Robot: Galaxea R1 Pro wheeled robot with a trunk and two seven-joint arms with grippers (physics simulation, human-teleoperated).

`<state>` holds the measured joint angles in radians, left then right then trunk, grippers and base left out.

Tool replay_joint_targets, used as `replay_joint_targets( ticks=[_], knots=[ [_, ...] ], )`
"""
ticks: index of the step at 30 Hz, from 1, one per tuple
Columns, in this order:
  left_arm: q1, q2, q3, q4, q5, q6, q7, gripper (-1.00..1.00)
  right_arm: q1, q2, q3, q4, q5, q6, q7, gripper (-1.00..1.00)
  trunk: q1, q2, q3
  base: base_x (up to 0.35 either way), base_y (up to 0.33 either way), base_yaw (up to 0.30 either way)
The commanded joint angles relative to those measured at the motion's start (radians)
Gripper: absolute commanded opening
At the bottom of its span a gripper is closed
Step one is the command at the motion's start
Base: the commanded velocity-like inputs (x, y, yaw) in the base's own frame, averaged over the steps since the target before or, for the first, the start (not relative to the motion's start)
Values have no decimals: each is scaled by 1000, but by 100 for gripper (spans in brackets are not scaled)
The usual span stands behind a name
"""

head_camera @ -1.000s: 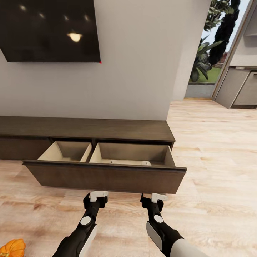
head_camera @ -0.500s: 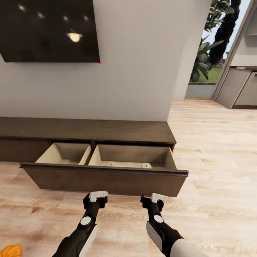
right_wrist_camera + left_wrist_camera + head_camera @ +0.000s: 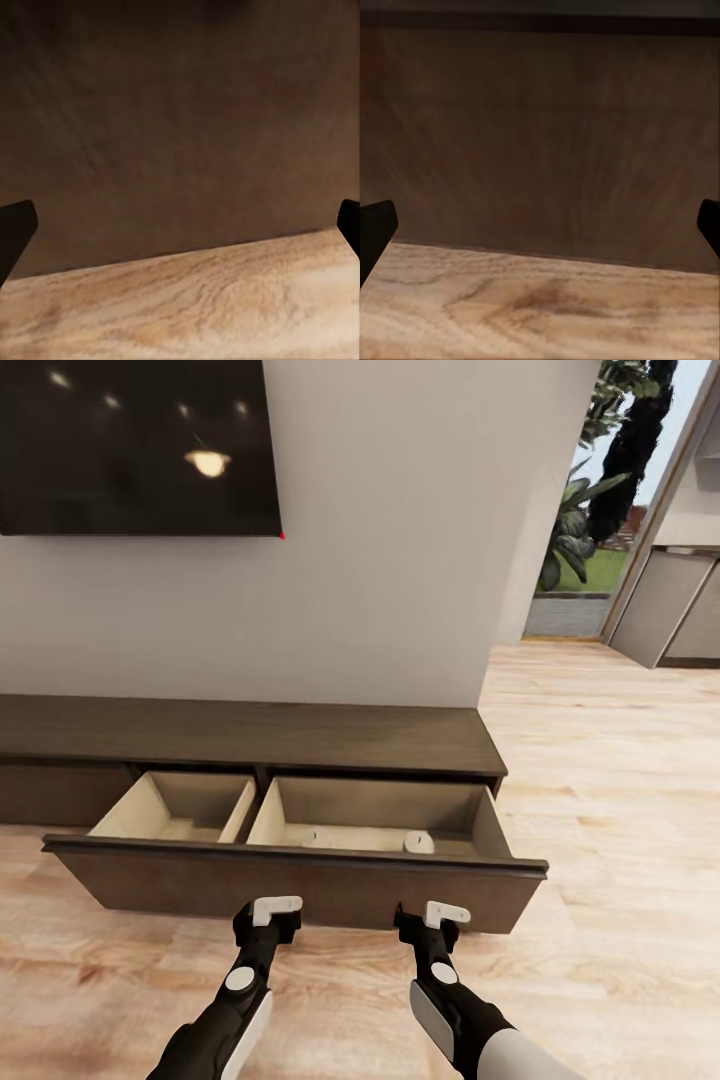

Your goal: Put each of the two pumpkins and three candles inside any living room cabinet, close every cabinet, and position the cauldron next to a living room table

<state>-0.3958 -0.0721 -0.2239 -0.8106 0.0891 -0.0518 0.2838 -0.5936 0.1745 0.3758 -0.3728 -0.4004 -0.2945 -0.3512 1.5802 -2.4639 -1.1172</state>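
At the bottom of the frame the left gripper (image 3: pixel 268 920) and right gripper (image 3: pixel 432 925) hang spread and empty just before the cabinet (image 3: pixel 300 735), whose drawer (image 3: pixel 290 880) stands open mid-frame. Its right compartment holds two candles (image 3: pixel 418 843); the left looks bare. Judging by this, stowing is under way; fetching remaining items comes next.

View shifted closer to cabinet (image 3: pixel 250 735), camera moved. Pumpkin on the floor out of frame now. Two candles (image 3: pixel 418 843) in open drawer (image 3: pixel 300 880) show more.
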Motion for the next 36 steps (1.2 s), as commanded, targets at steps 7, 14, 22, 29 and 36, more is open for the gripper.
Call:
replay_joint_targets(
  ticks=[7,14,22,29,36],
  knots=[
    [0,0,0,0,0,1,0,100,0,0,0,0,0,0,0,100,0,0,0,161,15,0],
    [0,0,0,0,1,3,0,100,0,0,0,0,0,0,0,100,0,0,0,76,-55,0],
    [0,0,0,1,1,1,0,100,0,0,0,0,0,0,0,100,0,0,0,150,-95,0],
    [0,0,0,1,0,0,0,100,0,0,0,0,0,-3,0,100,0,0,0,44,-3,0],
    [0,0,0,1,1,1,0,100,0,0,0,0,0,-3,0,100,0,0,0,118,0,0]
  ],
)
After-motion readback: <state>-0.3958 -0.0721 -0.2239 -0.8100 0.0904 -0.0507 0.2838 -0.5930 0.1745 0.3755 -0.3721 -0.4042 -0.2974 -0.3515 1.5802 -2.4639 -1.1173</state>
